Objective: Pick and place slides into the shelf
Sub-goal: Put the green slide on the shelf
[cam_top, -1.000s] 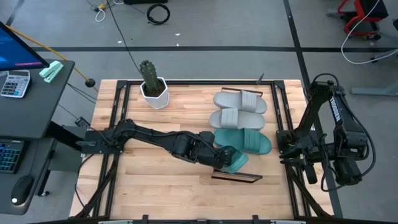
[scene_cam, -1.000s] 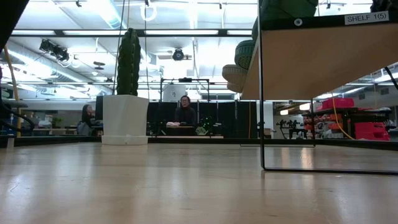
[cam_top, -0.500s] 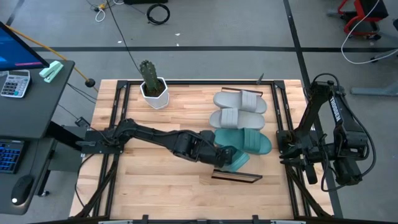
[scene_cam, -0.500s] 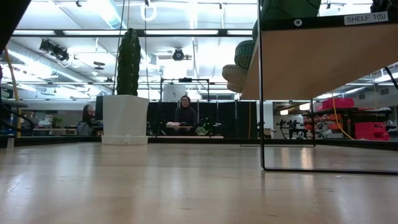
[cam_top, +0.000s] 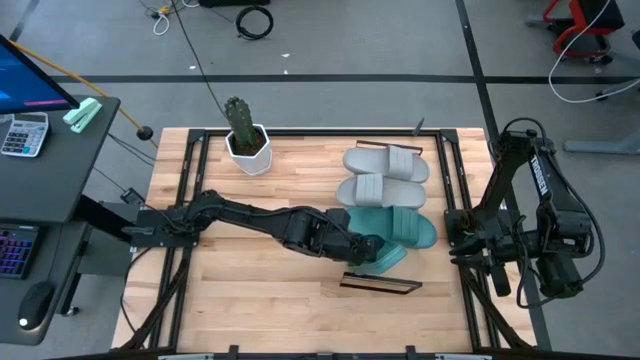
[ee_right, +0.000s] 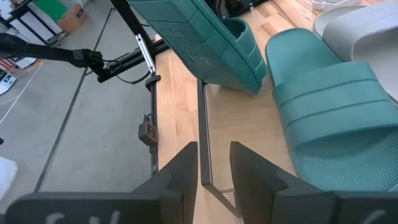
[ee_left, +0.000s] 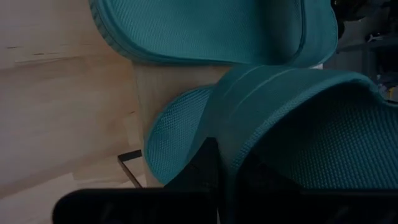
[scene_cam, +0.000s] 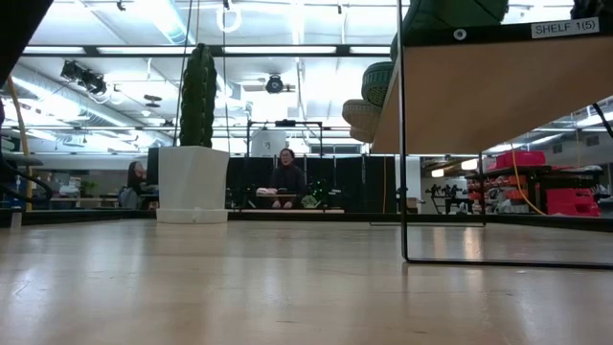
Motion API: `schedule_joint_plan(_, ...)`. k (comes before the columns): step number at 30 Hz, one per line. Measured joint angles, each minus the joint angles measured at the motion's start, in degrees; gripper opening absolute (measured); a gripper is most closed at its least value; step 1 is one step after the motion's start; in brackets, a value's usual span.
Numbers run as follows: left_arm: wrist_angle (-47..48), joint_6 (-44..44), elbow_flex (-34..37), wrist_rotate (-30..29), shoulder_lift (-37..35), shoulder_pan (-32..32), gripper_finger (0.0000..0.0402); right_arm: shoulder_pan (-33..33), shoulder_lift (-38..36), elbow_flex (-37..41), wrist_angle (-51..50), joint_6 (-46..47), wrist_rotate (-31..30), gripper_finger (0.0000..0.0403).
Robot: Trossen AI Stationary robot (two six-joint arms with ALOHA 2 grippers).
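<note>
Currently: left gripper (cam_top: 362,252) pinching tilted teal green soft slide sandal (cam_top: 385,257), angled for low wooden-topped shelf (cam_top: 385,215); right gripper (ee_right: 214,163) spread, parked off the tabletop.

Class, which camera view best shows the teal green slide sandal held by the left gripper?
The right wrist view: the held teal green slide sandal shows tilted over the shelf. The high view shows it small beside the left gripper; the left wrist view only close up; the low view barely shows it.
</note>
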State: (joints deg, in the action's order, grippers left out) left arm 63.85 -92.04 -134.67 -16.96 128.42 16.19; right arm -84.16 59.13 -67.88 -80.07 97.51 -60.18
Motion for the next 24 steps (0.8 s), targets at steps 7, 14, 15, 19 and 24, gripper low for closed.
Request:
schedule_joint_plan(7,-3.5,0.3,-0.1,0.6,1.9,-0.3,0.0013,0.0,0.0,0.0,0.3,0.0,0.0,0.0101)
schedule_joint_plan(14,-7.0,2.4,-0.1,1.1,3.1,-0.8,0.0013,0.0,0.0,0.0,1.0,0.0,0.0,0.0101)
schedule_joint_plan(15,-7.3,2.5,-0.1,1.1,3.3,-0.9,0.0013,0.0,0.0,0.0,1.1,0.1,0.0,0.0101)
schedule_joint_plan(19,-7.9,2.7,-0.1,1.2,3.6,-0.9,0.0013,0.0,0.0,0.0,1.7,0.1,0.0,0.0101)
schedule_joint_plan(24,-9.5,2.8,-0.2,1.1,4.6,-1.1,0.0013,0.0,0.0,0.0,2.1,0.1,0.0,0.0101)
